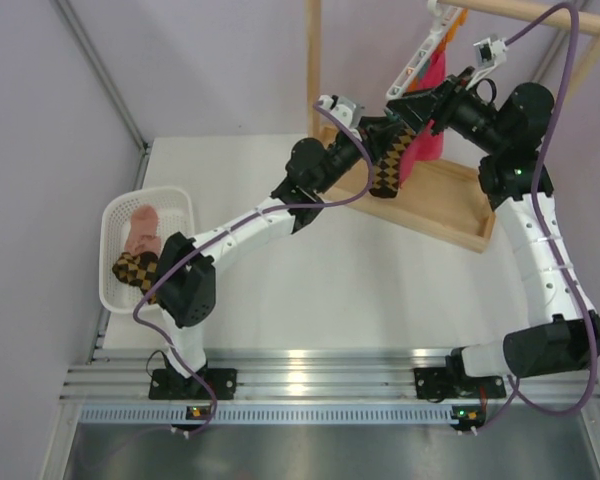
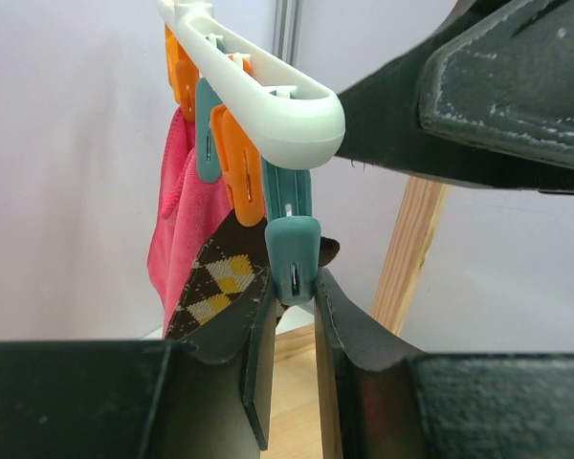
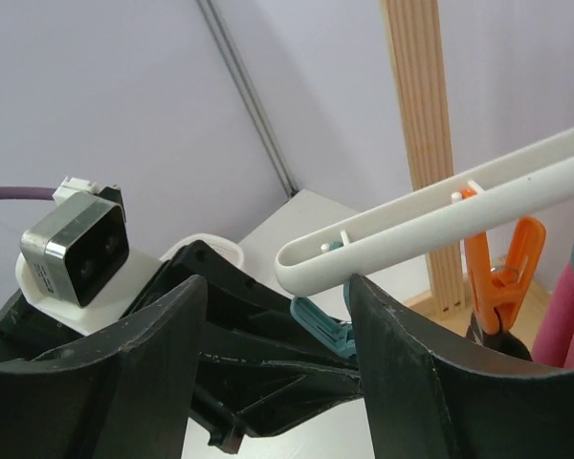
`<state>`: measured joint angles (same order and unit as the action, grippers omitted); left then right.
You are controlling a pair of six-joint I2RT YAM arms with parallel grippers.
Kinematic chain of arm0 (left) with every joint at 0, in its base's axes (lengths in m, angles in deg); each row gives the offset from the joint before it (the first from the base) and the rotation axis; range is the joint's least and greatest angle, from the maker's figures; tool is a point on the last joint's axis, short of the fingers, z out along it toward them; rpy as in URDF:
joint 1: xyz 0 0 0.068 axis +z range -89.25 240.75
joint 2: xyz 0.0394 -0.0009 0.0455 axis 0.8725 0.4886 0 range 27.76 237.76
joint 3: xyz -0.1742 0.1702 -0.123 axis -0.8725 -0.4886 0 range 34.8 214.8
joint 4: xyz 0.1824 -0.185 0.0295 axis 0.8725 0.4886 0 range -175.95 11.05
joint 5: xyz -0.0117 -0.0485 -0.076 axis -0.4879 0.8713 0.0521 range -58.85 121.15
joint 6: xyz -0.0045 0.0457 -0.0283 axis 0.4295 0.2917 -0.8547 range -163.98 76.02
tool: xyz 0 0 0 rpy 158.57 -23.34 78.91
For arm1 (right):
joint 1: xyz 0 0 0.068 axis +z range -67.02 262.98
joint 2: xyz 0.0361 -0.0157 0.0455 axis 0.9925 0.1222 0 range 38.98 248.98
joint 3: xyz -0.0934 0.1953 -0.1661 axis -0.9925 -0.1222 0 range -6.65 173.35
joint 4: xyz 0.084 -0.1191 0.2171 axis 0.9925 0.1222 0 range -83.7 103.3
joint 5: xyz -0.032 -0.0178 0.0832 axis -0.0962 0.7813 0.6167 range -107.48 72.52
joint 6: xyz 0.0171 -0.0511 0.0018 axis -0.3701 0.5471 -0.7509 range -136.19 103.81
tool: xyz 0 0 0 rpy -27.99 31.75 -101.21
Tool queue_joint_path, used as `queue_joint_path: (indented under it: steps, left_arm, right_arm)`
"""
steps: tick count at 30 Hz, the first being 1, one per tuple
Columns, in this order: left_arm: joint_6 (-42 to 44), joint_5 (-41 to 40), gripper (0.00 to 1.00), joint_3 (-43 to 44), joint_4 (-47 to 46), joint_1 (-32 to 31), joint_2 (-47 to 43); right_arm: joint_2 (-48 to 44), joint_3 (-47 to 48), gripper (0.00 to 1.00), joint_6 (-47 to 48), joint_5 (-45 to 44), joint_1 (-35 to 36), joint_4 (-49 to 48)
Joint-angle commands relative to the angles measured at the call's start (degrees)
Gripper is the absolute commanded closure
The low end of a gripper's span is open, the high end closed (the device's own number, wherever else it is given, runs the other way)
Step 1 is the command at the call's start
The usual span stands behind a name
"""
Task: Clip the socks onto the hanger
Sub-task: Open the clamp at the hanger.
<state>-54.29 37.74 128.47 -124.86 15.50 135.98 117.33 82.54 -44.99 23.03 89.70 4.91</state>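
Note:
The white hanger (image 1: 421, 52) hangs tilted from the wooden rack, with orange and teal clips under its bar (image 2: 268, 105). One diamond-check sock (image 1: 390, 168) dangles below the bar's low end; it shows again as the sock (image 2: 215, 282) just behind the end teal clip (image 2: 292, 244). My left gripper (image 2: 295, 296) is shut on that clip's lower end, both pads touching it. My right gripper (image 3: 277, 282) stands open around the tip of the hanger (image 3: 440, 206), whose end lies by the right finger. A second checked sock (image 1: 135, 270) lies in the basket.
A white basket (image 1: 180, 200) at the left holds a peach sock (image 1: 140, 228). A bright pink cloth (image 2: 177, 229) hangs from the hanger beside the sock. The wooden rack's base (image 1: 450, 205) and post (image 1: 313, 60) stand close behind both grippers.

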Motion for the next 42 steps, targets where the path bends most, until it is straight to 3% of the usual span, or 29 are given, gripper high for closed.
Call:
queue_joint_path:
  steps: [1, 14, 28, 32, 36, 38, 41, 42]
  left_arm:
    - [-0.2, 1.7, 0.86, -0.5, -2.6, 0.3, -4.1]
    - [-2.9, 3.5, 0.89, 0.8, -1.2, 1.0, -4.2]
    - [-3.5, 4.9, 0.89, -0.1, -0.6, 1.2, -5.0]
    - [-3.8, 5.0, 0.90, -0.2, -0.4, 1.2, -5.0]
    - [-3.8, 5.2, 0.90, -0.1, -0.3, 1.2, -5.0]
    - [-4.1, 5.4, 0.90, -0.1, -0.2, 1.2, -5.0]
    - [-4.5, 5.5, 0.90, -0.2, -0.2, 1.2, -5.0]
    - [-4.5, 5.4, 0.90, -0.2, -0.2, 1.2, -5.0]
  right_arm:
    - [0.7, 5.4, 0.39, 9.4, -1.4, 2.0, 4.5]
    - [2.9, 12.7, 0.42, 15.8, -3.0, 2.2, 18.0]
    - [6.2, 15.3, 0.37, 19.9, -2.6, 5.1, 20.4]
    - [6.8, 16.2, 0.41, 21.2, -3.9, 6.0, 21.1]
    - [6.6, 16.0, 0.56, 21.2, -5.4, 6.4, 20.3]
    - [6.4, 16.0, 0.58, 20.6, -6.0, 6.4, 19.6]
    - [6.2, 15.8, 0.72, 20.1, -6.1, 6.4, 18.4]
    - [6.1, 15.7, 0.83, 19.4, -6.4, 6.4, 18.2]
